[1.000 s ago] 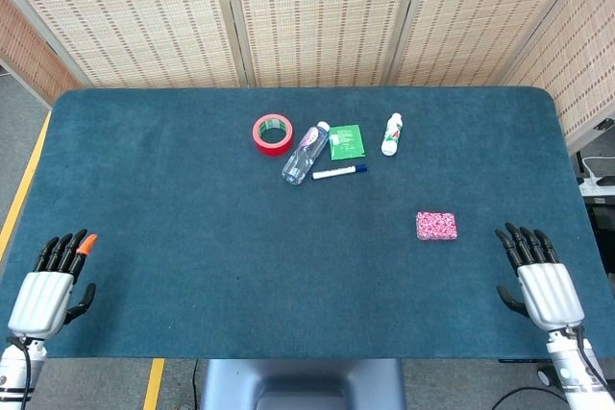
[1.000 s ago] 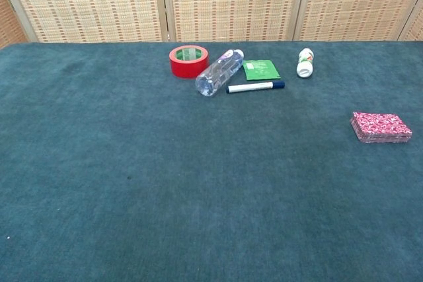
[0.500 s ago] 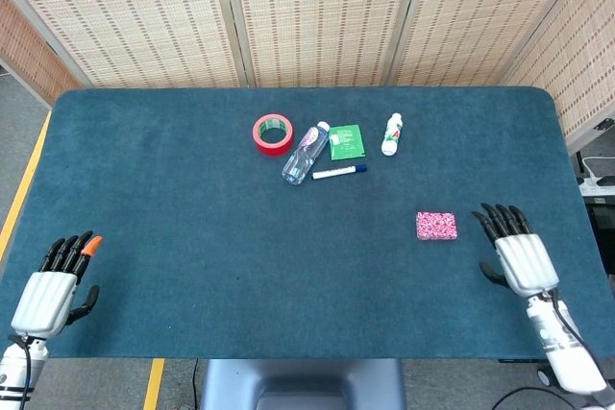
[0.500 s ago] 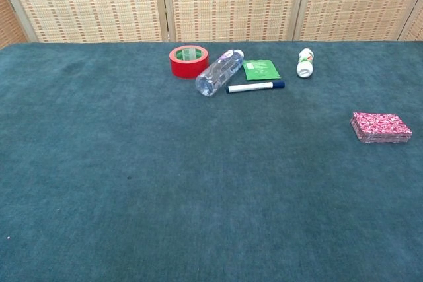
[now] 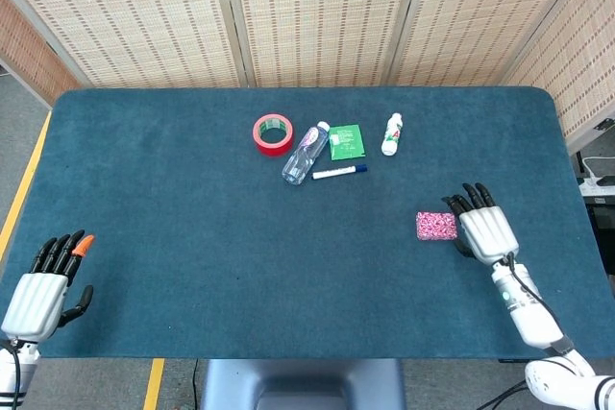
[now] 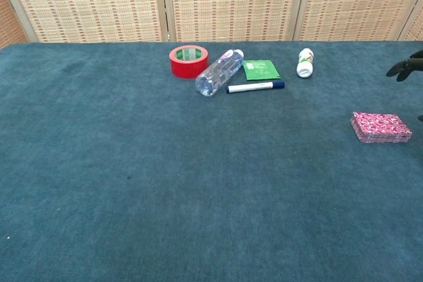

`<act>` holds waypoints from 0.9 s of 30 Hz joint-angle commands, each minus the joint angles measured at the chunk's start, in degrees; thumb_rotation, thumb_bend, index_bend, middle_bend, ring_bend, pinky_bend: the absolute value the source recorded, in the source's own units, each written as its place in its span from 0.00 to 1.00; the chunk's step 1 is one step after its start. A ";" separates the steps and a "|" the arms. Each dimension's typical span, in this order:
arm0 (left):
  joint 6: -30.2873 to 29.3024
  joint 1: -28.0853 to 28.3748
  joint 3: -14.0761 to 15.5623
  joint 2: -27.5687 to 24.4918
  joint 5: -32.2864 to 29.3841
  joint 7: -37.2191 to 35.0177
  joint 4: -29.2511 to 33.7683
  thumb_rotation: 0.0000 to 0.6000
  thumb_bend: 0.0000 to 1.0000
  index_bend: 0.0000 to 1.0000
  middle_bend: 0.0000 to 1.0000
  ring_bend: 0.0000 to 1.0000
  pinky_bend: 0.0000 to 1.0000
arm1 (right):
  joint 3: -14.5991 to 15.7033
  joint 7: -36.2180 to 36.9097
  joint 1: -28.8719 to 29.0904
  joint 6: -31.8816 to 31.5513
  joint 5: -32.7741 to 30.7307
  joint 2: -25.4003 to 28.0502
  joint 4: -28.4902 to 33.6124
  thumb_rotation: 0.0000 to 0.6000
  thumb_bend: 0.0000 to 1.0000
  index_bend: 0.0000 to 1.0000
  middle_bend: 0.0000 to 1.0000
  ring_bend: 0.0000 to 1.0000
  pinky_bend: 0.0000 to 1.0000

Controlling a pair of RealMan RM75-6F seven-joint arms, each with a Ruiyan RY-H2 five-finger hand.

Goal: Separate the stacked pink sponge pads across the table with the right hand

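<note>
The stack of pink speckled sponge pads (image 5: 435, 226) (image 6: 381, 127) lies flat on the right part of the blue table. My right hand (image 5: 483, 229) hovers just right of the stack, fingers apart and holding nothing; whether it touches the pads I cannot tell. In the chest view only its dark fingertips (image 6: 404, 67) show at the right edge, above the stack. My left hand (image 5: 45, 287) hovers at the table's near left corner, fingers spread and empty; the chest view does not show it.
At the back middle lie a red tape roll (image 5: 273, 133), a clear plastic bottle (image 5: 305, 152), a green packet (image 5: 347, 142), a blue-capped marker (image 5: 338, 172) and a small white bottle (image 5: 391, 133). The table's right edge (image 5: 574, 189) runs close to my right hand.
My right hand has moved forward and leftward from the near right edge to beside the sponge stack. Its fingertips have entered the chest view. The left hand has drifted slightly toward the near edge.
</note>
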State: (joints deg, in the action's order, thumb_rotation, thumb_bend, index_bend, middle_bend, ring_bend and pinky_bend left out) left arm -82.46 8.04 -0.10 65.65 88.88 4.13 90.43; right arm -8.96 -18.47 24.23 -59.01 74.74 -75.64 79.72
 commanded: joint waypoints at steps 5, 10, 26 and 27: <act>0.81 0.14 0.23 -0.43 -0.30 0.16 0.69 1.00 0.46 0.00 0.00 0.00 0.09 | -1.16 -3.52 2.25 3.56 -6.94 -3.55 -4.53 1.00 0.24 0.19 0.20 0.00 0.00; 1.07 0.17 0.44 -0.52 -0.22 0.55 0.97 1.00 0.46 0.00 0.00 0.00 0.09 | -1.14 -4.08 4.13 5.98 -8.98 -5.56 -6.98 1.00 0.24 0.19 0.20 0.00 0.00; 1.42 0.16 0.46 -0.40 -0.58 1.73 1.30 1.00 0.46 0.00 0.00 0.00 0.09 | 1.49 -5.95 5.54 7.71 -10.71 -6.94 -8.20 1.00 0.24 0.19 0.20 0.00 0.00; 1.43 0.15 0.49 -0.43 -0.59 1.80 1.41 1.00 0.46 0.00 0.00 0.00 0.09 | 1.52 -5.99 5.68 7.84 -10.86 -7.15 -8.35 1.00 0.24 0.19 0.20 0.00 0.00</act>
State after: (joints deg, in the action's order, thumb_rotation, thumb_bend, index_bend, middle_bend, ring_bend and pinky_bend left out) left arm -81.03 8.19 0.36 65.25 88.28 5.87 91.75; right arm -7.50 -24.40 29.78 -51.30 64.00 -82.63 71.51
